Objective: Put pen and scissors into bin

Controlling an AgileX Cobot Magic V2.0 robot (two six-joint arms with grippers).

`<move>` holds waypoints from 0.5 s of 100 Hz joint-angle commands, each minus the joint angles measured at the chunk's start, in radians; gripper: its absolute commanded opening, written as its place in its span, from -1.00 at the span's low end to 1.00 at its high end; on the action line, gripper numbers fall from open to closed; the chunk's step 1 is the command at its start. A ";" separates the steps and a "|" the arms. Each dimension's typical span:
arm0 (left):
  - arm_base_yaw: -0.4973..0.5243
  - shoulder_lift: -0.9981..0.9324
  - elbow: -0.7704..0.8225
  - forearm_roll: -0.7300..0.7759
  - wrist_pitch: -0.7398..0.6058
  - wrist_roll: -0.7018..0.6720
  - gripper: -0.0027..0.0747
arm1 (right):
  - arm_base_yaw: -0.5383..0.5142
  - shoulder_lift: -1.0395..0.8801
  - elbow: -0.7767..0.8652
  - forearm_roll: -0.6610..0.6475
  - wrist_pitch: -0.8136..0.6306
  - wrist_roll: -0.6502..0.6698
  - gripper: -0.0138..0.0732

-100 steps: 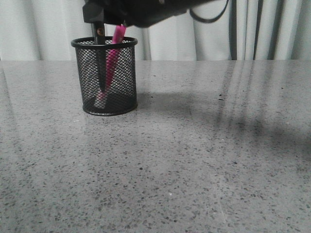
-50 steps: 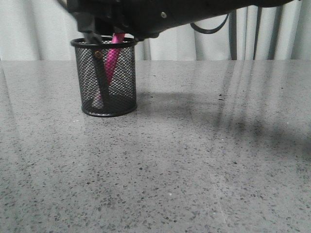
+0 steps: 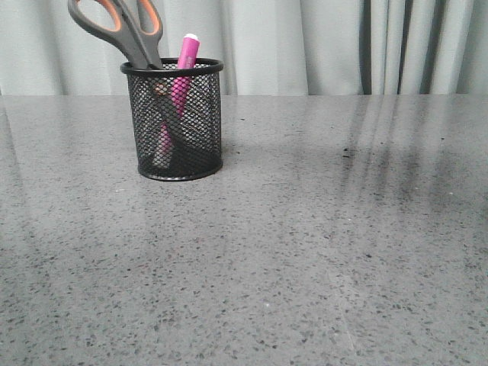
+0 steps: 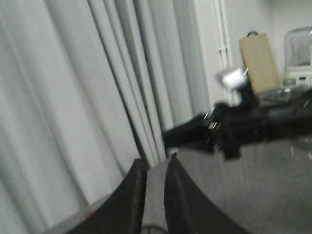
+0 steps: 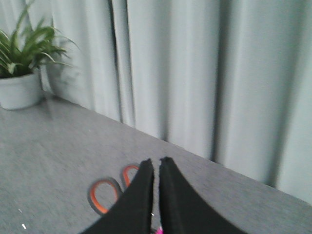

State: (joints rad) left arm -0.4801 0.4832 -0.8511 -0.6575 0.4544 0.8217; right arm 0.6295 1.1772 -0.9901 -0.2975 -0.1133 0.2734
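Grey-handled scissors (image 3: 122,30) stand blades-down, handles leaning left, in bin (image 3: 180,122).

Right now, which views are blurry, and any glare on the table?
Front view: sharp; scissors, pen and cup crisp, soft sheen and curtain streaks on the table. Left wrist view: motion-blurred. Right wrist view: slightly soft.

The left hand (image 4: 155,168) is seen with fingers nearly together. The right hand (image 5: 156,165) is likewise almost closed, nothing held.
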 commanded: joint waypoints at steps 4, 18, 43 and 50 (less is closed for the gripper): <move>-0.008 -0.085 0.106 0.307 -0.027 -0.318 -0.98 | -0.006 -0.220 0.044 -0.173 0.258 -0.020 -0.82; -0.008 -0.200 0.264 0.553 -0.011 -0.615 -0.98 | -0.006 -0.497 0.242 -0.201 0.428 -0.020 -0.82; -0.008 -0.306 0.395 0.589 -0.019 -0.667 -0.98 | -0.006 -0.950 0.505 -0.193 0.629 -0.020 -0.82; -0.008 -0.306 0.401 0.589 -0.019 -0.667 -0.98 | -0.006 -1.040 0.528 -0.200 0.665 -0.020 -0.82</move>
State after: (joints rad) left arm -0.4801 0.1693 -0.4348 -0.0686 0.5122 0.1728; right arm 0.6295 0.2228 -0.4683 -0.4693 0.5582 0.2620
